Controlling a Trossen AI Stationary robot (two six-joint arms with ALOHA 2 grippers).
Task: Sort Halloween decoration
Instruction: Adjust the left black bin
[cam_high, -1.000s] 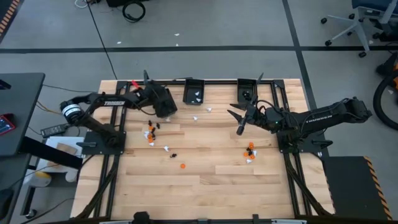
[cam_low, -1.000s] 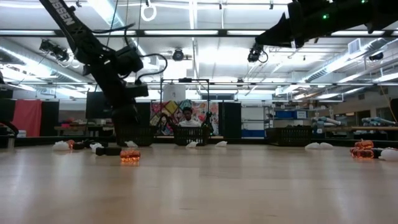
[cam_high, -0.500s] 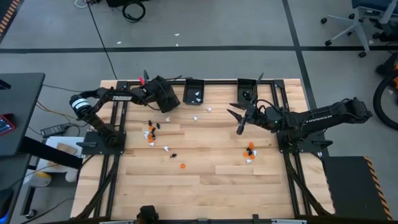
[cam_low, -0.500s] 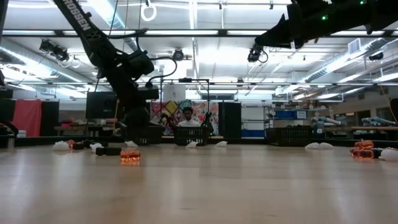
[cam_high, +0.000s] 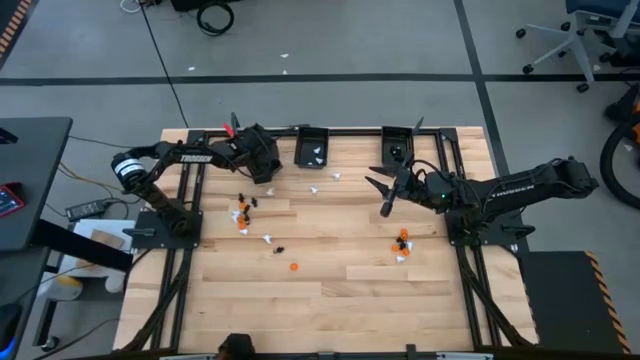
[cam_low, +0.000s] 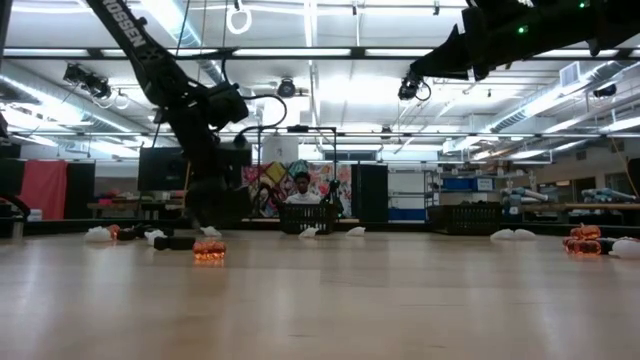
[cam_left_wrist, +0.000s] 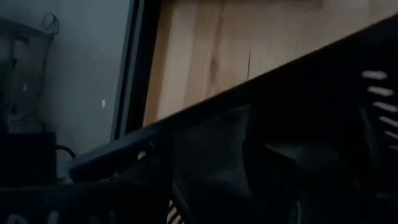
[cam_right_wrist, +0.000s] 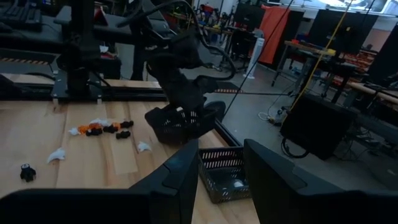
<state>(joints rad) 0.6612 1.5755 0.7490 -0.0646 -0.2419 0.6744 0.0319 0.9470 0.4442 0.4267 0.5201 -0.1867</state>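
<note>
Tiny orange, white and black Halloween decorations lie scattered on the wooden table: a cluster (cam_high: 244, 210) at the left, a smaller one (cam_high: 402, 240) at the right, and single pieces between them (cam_high: 293, 266). Two black bins stand at the far edge, one with white pieces (cam_high: 314, 148) and one with a black piece (cam_high: 397, 146). My left gripper (cam_high: 258, 158) is at the far left, shut on a third black mesh bin (cam_right_wrist: 177, 127). My right gripper (cam_high: 382, 192) hangs open above the table right of centre, holding nothing. My left gripper holds the black mesh bin by its upper part (cam_right_wrist: 181, 111), coming at it slanting down from above. The bin sits tilted under the fingers near the table's far left corner. The gripper and the dark bin wall (cam_left_wrist: 298, 124) hide the exact place of contact.
Black frame rails (cam_high: 190, 135) run along the table's far and side edges. A broad stretch of bare wood (cam_high: 330, 300) lies toward the near edge. A person (cam_low: 301, 186) sits in the room beyond the table.
My left gripper has carried the black bin a little toward the table's far edge and rolled its wrist, so the bin has turned about in the hold. My right arm has kept still.
</note>
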